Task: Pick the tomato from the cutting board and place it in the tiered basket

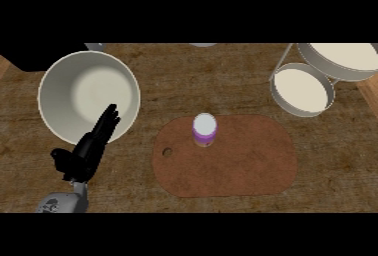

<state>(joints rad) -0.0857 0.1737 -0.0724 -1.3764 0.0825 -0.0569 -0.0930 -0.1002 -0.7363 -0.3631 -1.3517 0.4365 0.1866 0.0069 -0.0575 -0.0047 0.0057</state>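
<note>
A brown cutting board (244, 170) with rounded corners lies at the middle of the counter. On its far part stands a small upright container (204, 129) with a white top and a purple band; I see no tomato on the board. The tiered basket (301, 90) stands at the upper right, with a round cream lower tray and a higher tray (347, 57) behind it. My left hand (85, 152) shows at the lower left with its fingers straight, pointing up and away, left of the board and holding nothing. My right hand is out of the picture.
A large white bowl (88, 95) sits at the upper left, its near rim under my left fingertips. A dark object (29, 55) fills the far left corner. The wooden counter's edges show at both sides.
</note>
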